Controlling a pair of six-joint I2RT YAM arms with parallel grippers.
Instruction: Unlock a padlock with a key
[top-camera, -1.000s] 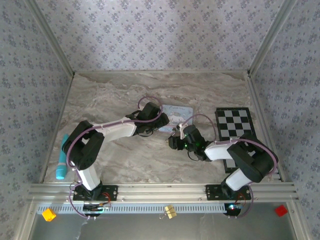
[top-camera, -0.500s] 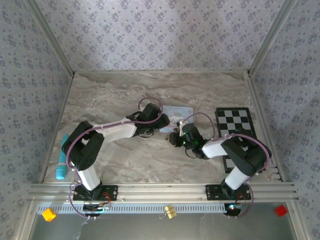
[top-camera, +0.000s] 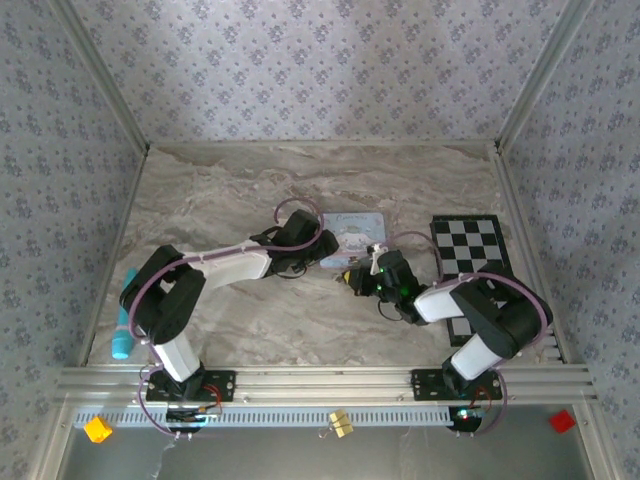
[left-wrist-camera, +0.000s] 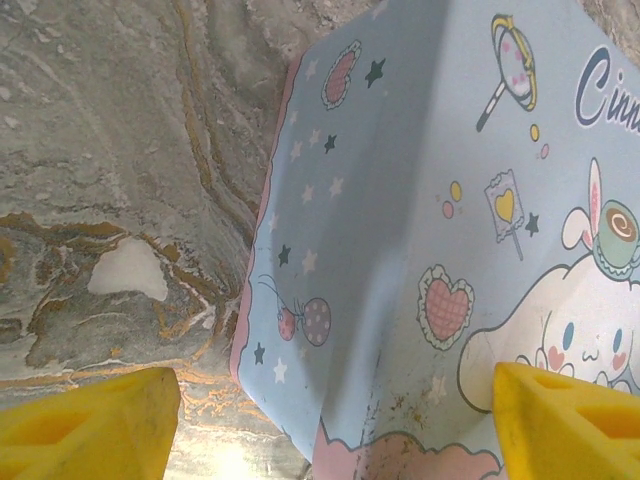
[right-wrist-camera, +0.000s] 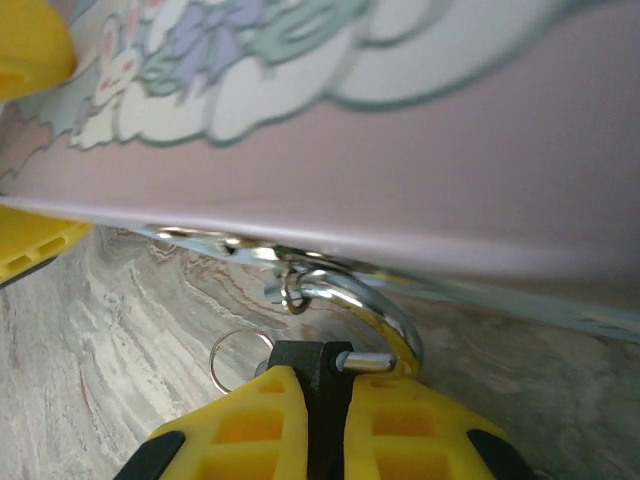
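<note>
The padlock (right-wrist-camera: 320, 372) is a small black block pinched between the yellow fingers of my right gripper (right-wrist-camera: 322, 420), which is shut on it. Its silver shackle (right-wrist-camera: 372, 305) curves up and hooks a small ring on the metal latch at the tin's lower edge. A thin key ring (right-wrist-camera: 232, 357) lies on the marble just left of the lock; the key itself is hidden. The pastel cartoon tin (top-camera: 352, 232) lies mid-table. My right gripper (top-camera: 358, 276) sits at its near edge. My left gripper (left-wrist-camera: 330, 430) is open, its yellow fingertips (left-wrist-camera: 88, 420) straddling the tin's (left-wrist-camera: 420, 230) corner.
A black and white checkerboard (top-camera: 470, 248) lies right of the tin. A teal cylinder (top-camera: 122, 318) rests by the left wall. On the front rail sit a small brass lock (top-camera: 341, 423), a yellow cube (top-camera: 97, 429) and a red cube (top-camera: 561, 420).
My right gripper has shifted slightly right. The left arm has barely moved.
</note>
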